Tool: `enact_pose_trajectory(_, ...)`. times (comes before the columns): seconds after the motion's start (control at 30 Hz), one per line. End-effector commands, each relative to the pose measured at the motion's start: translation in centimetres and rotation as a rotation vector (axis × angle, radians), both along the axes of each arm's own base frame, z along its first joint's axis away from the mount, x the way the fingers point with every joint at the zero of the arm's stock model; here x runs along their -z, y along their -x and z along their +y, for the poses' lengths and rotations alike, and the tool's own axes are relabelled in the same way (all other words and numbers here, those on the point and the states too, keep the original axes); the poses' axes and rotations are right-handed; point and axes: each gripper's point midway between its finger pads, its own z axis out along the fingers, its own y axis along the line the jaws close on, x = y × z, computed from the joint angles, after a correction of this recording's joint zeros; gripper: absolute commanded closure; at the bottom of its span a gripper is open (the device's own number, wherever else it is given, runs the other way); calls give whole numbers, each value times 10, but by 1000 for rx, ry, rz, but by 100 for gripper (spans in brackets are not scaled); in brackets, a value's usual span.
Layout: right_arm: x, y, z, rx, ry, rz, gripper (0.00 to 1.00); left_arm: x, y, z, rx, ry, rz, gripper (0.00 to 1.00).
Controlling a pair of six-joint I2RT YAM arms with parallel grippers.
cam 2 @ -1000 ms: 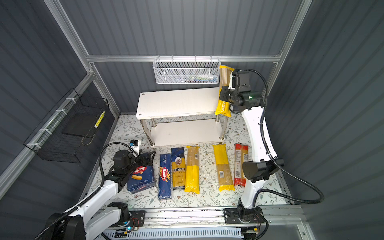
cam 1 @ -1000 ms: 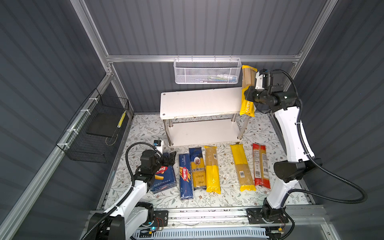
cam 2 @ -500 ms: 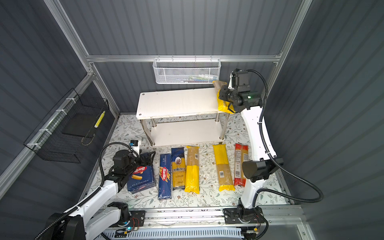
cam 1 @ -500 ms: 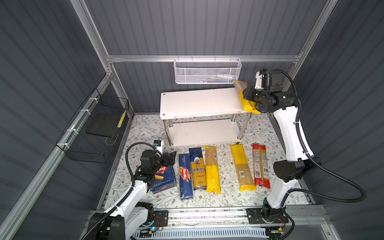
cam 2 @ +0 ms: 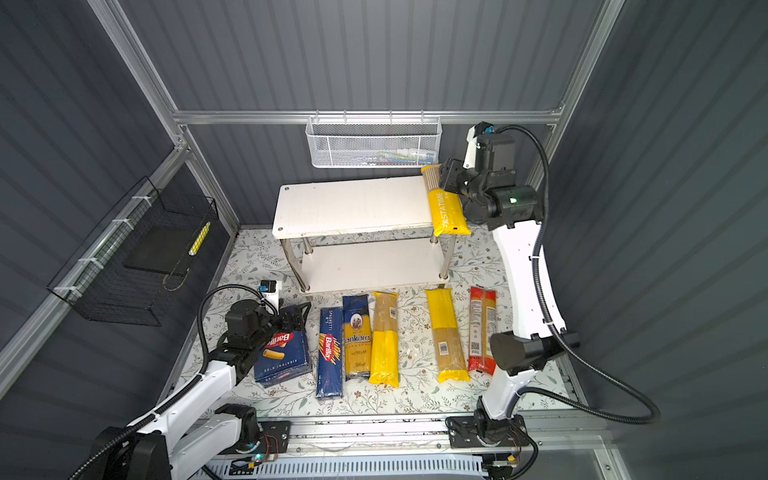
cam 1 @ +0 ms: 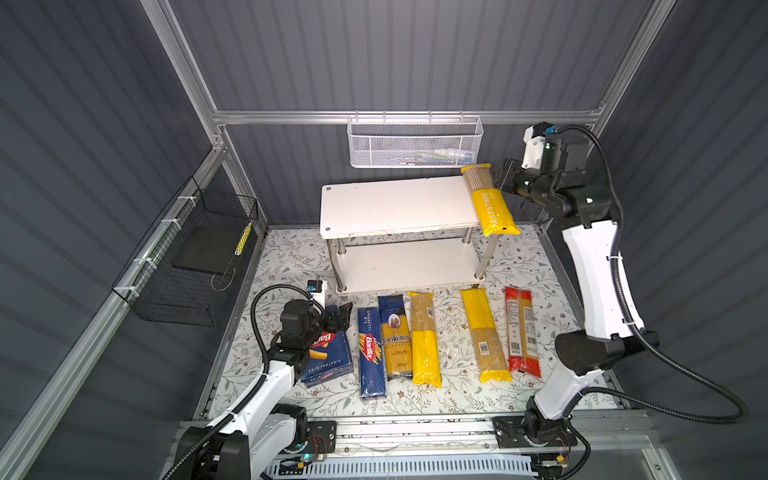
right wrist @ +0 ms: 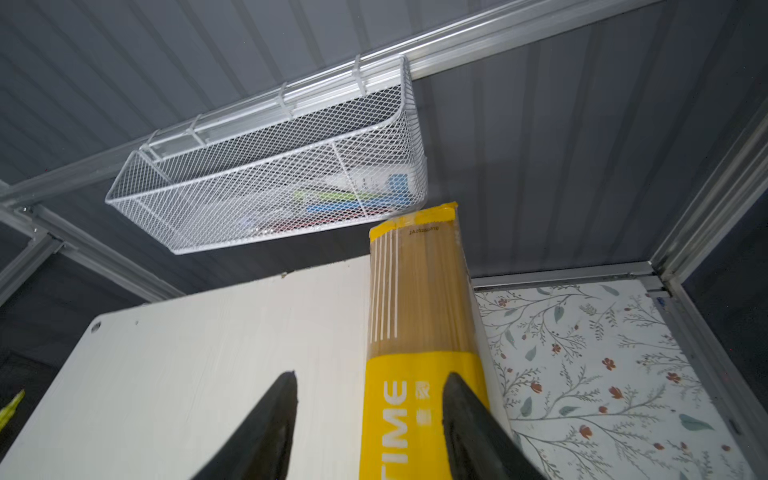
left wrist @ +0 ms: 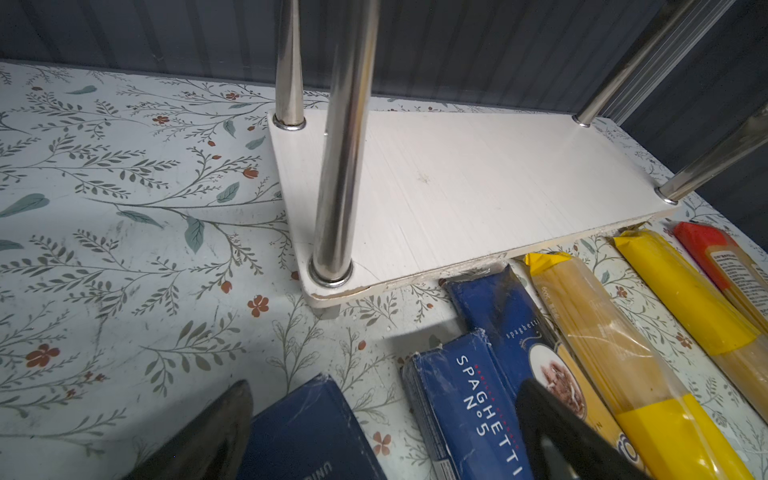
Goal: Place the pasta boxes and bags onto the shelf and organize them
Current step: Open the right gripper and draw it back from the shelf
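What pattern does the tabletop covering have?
White tabletop with grey-green leafy sprigs and small red flowers; clearest in the left wrist view.

A: What encloses the space?
B: Dark grey ribbed walls point(cam 1: 395, 54) on three sides, joined by an aluminium frame point(cam 1: 291, 117).
A: Anything hung up?
B: A white mesh basket point(cam 1: 415, 145) at 12 o'clock, hooked to the frame, and a black wire basket point(cam 1: 187, 266) at 9 o'clock.
A: And the floor?
B: A pale mat point(cam 1: 291, 257) printed with leafy sprigs and small red flowers, evenly lit.
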Motion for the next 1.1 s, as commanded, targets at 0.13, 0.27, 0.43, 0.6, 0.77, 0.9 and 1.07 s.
enact_pose_trajectory(0.13,21,82,9,-164,24,46,39,-4,5,3,-8,-6,-29,0)
enact_pose_trajectory(0.27,47,113,9,-188,-10,121,38,-4,6,4,-10,-5,-28,1)
enact_pose_trajectory(0.43,71,140,11,-212,-59,191,39,-5,6,5,-19,-7,-30,0)
enact_pose_trajectory(0.6,86,147,14,-216,-113,219,39,-4,6,5,-19,-8,-27,1)
enact_pose_trajectory(0.77,94,139,17,-216,-129,229,39,-4,6,6,-21,-8,-26,0)
enact_pose_trajectory(0.9,95,128,19,-222,-118,221,39,-4,5,5,-21,-7,-25,1)
enact_pose_trajectory(1.07,93,112,22,-229,-105,207,38,-2,4,5,-20,-9,-16,1)
